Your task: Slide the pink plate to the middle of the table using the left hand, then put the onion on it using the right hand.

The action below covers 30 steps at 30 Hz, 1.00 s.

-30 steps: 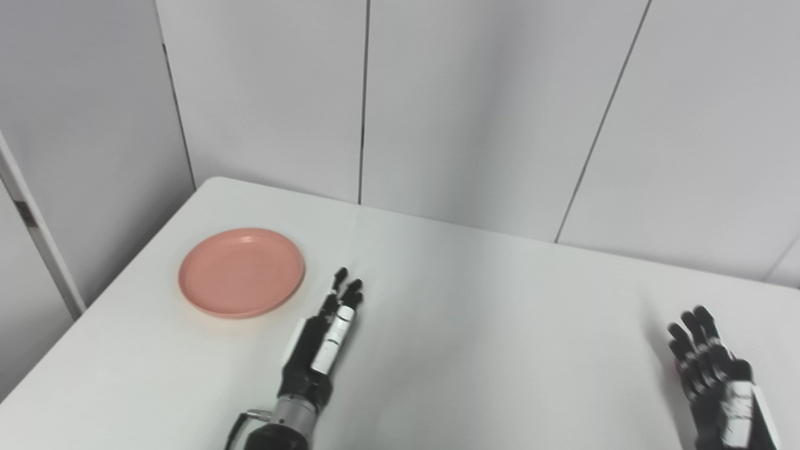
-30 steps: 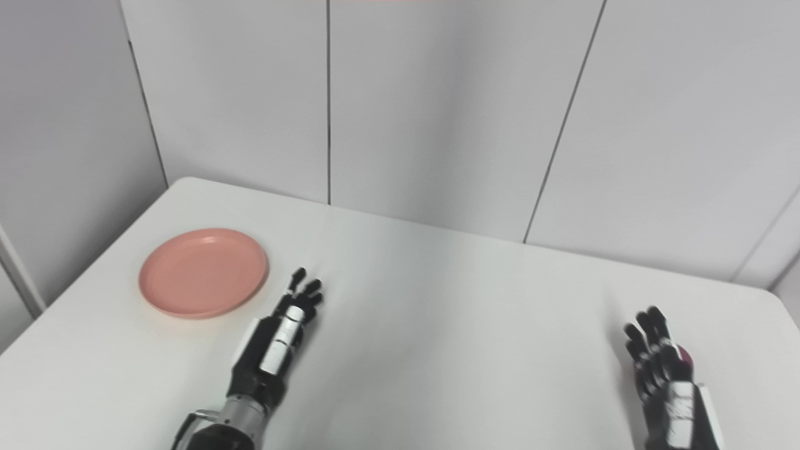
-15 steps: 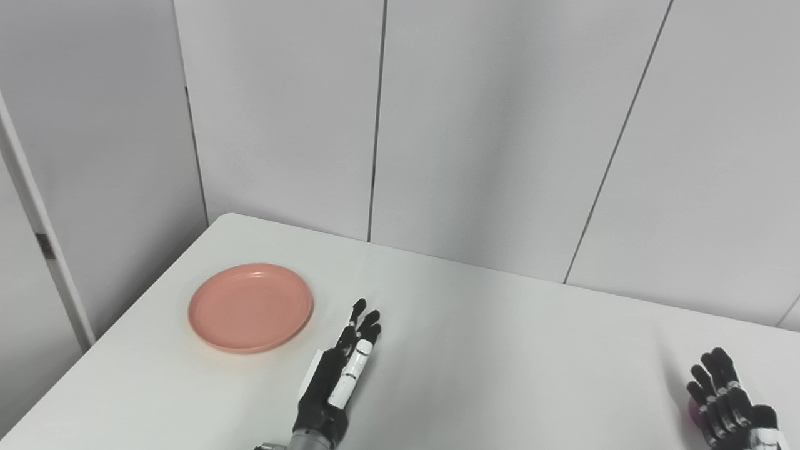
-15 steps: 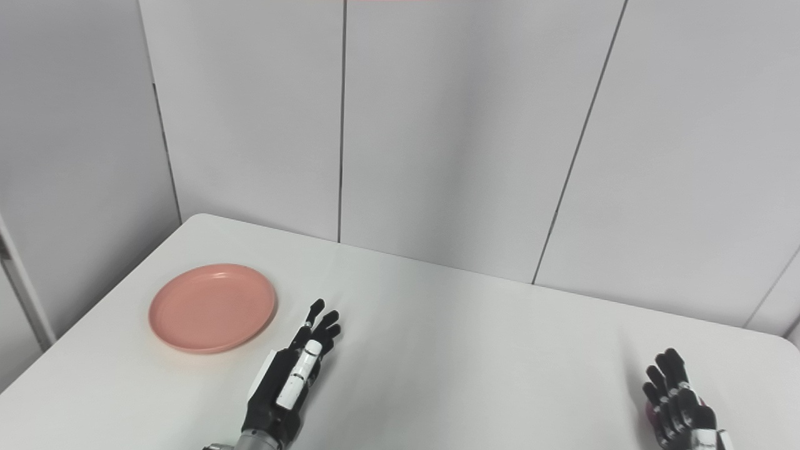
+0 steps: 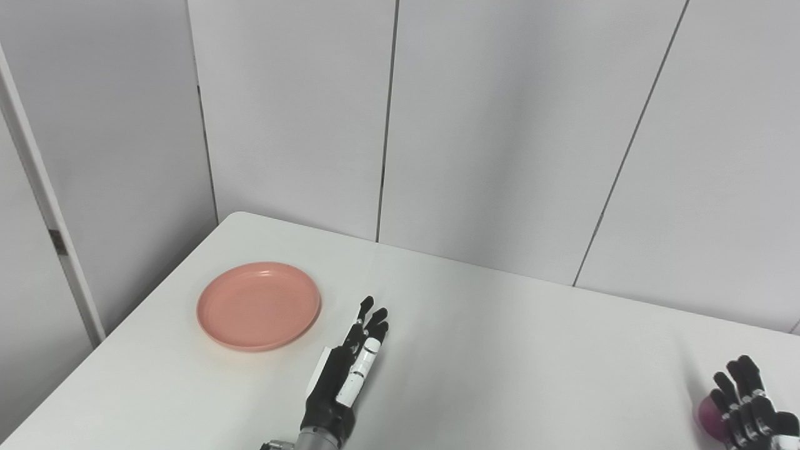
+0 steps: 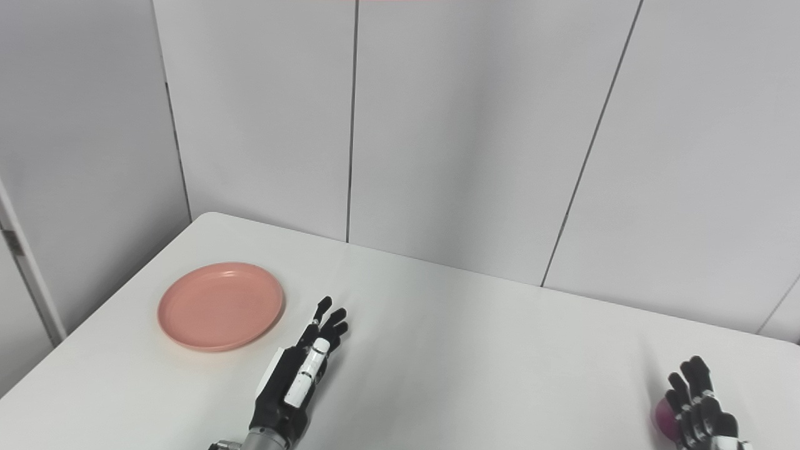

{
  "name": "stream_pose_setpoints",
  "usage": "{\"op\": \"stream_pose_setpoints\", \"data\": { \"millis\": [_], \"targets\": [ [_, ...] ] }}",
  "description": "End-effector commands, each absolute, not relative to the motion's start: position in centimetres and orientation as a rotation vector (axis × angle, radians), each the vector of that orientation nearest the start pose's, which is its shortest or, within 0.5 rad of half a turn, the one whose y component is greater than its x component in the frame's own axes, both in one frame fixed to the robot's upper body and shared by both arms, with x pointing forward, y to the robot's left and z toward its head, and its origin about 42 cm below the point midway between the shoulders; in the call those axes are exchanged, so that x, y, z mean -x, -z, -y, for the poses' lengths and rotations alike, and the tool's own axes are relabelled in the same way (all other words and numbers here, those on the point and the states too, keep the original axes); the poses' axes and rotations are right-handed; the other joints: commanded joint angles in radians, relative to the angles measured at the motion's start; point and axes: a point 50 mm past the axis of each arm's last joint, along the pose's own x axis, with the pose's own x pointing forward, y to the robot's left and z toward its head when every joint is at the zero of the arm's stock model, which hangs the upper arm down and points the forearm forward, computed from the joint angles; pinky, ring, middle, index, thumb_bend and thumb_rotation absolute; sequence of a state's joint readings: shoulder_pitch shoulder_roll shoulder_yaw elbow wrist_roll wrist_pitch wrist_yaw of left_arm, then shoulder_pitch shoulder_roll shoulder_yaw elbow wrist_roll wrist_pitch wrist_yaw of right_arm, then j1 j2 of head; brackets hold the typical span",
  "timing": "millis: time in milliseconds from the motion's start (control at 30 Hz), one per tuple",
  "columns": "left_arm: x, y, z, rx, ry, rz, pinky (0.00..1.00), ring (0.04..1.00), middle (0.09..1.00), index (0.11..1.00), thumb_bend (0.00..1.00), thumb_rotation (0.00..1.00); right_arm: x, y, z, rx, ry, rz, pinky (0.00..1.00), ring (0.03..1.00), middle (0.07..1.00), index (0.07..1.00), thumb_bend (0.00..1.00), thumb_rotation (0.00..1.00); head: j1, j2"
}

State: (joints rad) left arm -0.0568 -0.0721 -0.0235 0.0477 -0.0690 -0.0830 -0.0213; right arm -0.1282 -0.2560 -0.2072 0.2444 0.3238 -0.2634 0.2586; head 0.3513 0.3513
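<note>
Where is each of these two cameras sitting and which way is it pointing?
Left eye view: on the head, looking down and forward over the table toward the wall; left hand and right hand enter from below.
Right eye view: beside it, a little rightward, facing the same way; same hands.
Shared: plate at left, purplish onion partly behind the right hand.

No legible text, label, brand, number or sign anywhere.

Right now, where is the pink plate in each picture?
Left eye view: the pink plate lies left of centre, beside the left hand, not touching.
Right eye view: the same plate sits further left.
Shared landmark: the table's rounded far-left corner.
</note>
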Motion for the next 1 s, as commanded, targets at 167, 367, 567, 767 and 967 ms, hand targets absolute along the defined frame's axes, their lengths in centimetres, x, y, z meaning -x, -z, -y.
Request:
{"op": "stream_pose_setpoints", "data": {
  "millis": [167,367,567,767,967],
  "targets": [
    [-28.5,-11.3,-16.8,0.206,0.090,0.018,1.00,0.972,0.968,1.000,0.60,0.81,-27.3,-5.3,34.3,-0.093,0.029,0.016,1.00,0.996,1.000,1.000,0.84,1.00,0.009,0.018],
    [-28.8,-14.3,-17.4,0.247,0.088,-0.032,1.00,0.976,0.972,1.000,0.69,0.83,-27.4,-5.5,34.2,-0.093,0.026,0.016,1.00,0.999,1.000,1.000,0.84,1.00,0.009,0.021],
    [-29.8,-17.0,-18.2,0.291,0.092,-0.078,1.00,1.000,0.999,1.000,0.61,0.91,-27.5,-5.4,34.2,-0.098,0.025,0.024,1.00,1.000,1.000,1.000,0.84,1.00,0.012,0.023],
    [-30.4,-19.1,-18.4,0.339,0.098,-0.035,1.00,1.000,1.000,1.000,0.58,0.91,-27.4,-5.4,34.1,-0.108,0.028,0.023,1.00,1.000,1.000,1.000,0.84,1.00,0.032,0.022],
    [-31.6,-22.1,-18.8,0.368,0.109,0.013,1.00,1.000,1.000,1.000,0.59,0.92,-27.6,-5.4,34.1,-0.116,0.038,0.016,1.00,1.000,1.000,1.000,0.85,1.00,0.034,0.020]
  ]
}}
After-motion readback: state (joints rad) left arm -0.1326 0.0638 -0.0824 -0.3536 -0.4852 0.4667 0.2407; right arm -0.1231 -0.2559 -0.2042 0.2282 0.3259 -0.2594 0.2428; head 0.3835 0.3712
